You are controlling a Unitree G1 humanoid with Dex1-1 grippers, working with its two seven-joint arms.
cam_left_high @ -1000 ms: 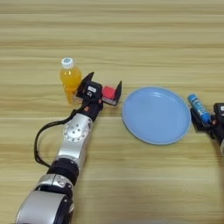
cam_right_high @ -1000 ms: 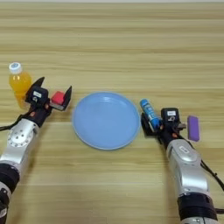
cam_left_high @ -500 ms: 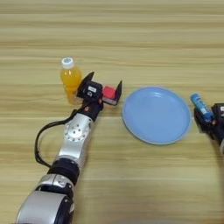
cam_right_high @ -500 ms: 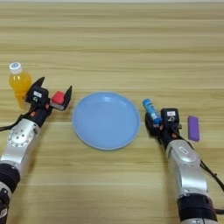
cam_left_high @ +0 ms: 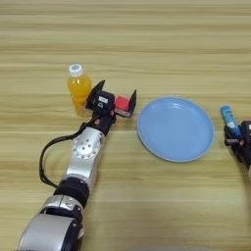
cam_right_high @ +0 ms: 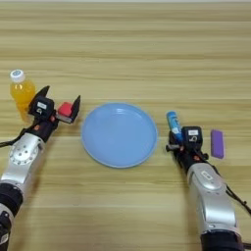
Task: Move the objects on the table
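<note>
Red against the pale wooden table (cam_right_high: 125,44), the cube (cam_left_high: 122,104) sits between the spread black fingers of the left gripper (cam_left_high: 116,100), which reaches in from the lower left; the jaws stand wide and whether either finger touches the cube cannot be told. Just behind that gripper stands an orange juice bottle (cam_left_high: 79,90), upright, its base partly hidden by the gripper body. A light-blue plate (cam_right_high: 119,134) lies flat at the centre of the table, near the cube and apart from it. To the plate's right, the blue tube (cam_right_high: 172,125) lies on its side, its long axis running from upper left to lower right, its lower end hidden behind the right gripper (cam_right_high: 182,142), which sits right against it; that gripper's fingers are too obscured to say whether they are open or closed on the tube. The purple block (cam_right_high: 217,143) lies just right of that gripper, apart from it, its long axis pointing up and down the frame.
</note>
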